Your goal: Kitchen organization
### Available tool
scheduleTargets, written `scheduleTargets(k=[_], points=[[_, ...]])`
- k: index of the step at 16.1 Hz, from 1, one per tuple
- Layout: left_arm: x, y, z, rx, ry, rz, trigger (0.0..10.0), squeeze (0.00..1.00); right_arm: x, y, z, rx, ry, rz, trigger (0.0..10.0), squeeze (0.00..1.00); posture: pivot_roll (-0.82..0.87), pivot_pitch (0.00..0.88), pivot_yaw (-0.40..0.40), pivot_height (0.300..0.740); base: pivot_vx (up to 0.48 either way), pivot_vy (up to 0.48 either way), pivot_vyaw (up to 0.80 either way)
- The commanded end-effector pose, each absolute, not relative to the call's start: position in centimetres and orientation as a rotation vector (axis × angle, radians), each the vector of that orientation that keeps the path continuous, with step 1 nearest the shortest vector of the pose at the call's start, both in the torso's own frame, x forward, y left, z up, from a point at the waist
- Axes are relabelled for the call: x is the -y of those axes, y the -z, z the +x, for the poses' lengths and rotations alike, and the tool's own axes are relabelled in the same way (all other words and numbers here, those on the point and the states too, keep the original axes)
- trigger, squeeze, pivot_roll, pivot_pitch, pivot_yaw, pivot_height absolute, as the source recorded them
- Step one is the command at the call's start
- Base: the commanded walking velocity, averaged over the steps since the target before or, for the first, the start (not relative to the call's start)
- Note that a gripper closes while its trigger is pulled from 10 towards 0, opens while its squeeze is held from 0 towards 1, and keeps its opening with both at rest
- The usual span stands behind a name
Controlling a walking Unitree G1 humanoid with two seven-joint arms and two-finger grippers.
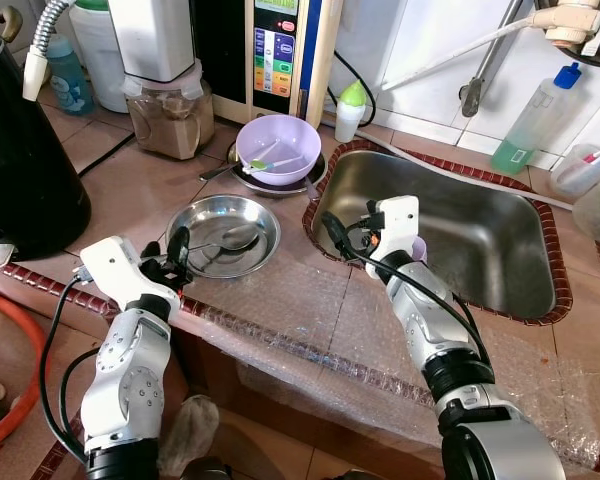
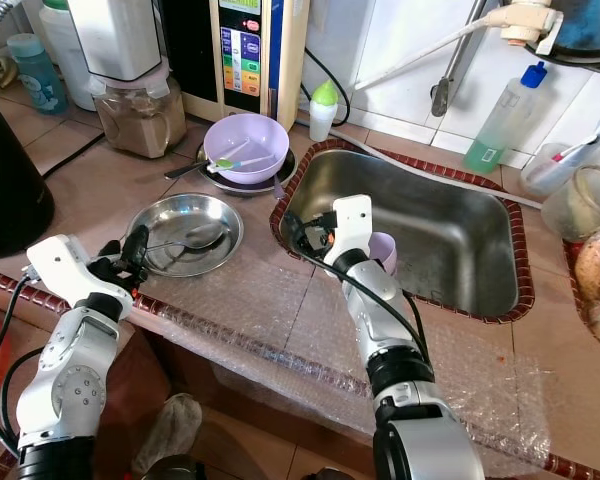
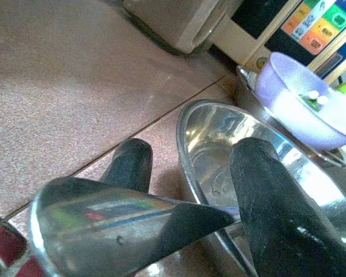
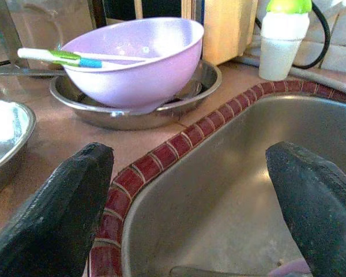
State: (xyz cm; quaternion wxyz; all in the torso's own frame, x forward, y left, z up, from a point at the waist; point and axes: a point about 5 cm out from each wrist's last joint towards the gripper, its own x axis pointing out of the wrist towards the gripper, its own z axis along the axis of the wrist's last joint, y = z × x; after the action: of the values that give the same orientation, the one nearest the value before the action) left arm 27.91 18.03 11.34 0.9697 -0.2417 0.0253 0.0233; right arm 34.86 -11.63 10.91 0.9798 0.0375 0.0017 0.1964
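On the tiled counter, the left gripper (image 1: 177,256) sat at the near-left rim of a steel plate (image 1: 265,232), its two black fingers (image 3: 277,219) closed on the handle of a metal spoon (image 1: 232,239); the spoon's bowl lay inside the plate, and in the left wrist view its handle end crossed between the fingers. Behind the plate, a lilac bowl (image 1: 278,148) rested in a second steel dish (image 4: 179,107), with a white-and-green utensil (image 4: 60,56) laid across the bowl's rim. A small white bottle with a green cap (image 1: 350,109) stood just beyond, near the sink corner. To the right, the right gripper (image 1: 332,232) hovered over the near-left corner of the steel sink (image 1: 500,250), jaws spread wide and empty. A small lilac object (image 2: 383,250) lay in the sink just beside that arm. A clear bottle of green liquid (image 1: 533,122) stood behind the sink.
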Motion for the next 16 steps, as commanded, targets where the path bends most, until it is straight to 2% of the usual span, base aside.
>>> scheduleTargets(k=[1, 9, 16], points=[[-17.6, -11.6, 28.2, -0.074, -0.011, -0.483, 0.0, 0.00, 11.7, -11.0, 34.8, 0.000, -0.386, 0.076, 10.0, 0.00, 0.12, 0.008, -0.020, 0.740, 0.000, 0.000, 0.00], [-18.4, -14.2, 28.8, -0.017, -0.038, -0.468, 0.0, 0.00, 11.7, -10.8, 34.7, 0.001, -0.368, 0.090, 10.0, 0.00, 0.12, 0.007, -0.008, 0.740, 0.000, 0.000, 0.00], [-17.0, -19.9, 30.6, 0.129, 0.135, -0.381, 0.0, 0.00, 11.6, -11.8, 35.2, 0.033, -0.364, 0.095, 10.0, 0.00, 0.12, 0.004, -0.014, 0.740, 0.000, 0.000, 0.00]])
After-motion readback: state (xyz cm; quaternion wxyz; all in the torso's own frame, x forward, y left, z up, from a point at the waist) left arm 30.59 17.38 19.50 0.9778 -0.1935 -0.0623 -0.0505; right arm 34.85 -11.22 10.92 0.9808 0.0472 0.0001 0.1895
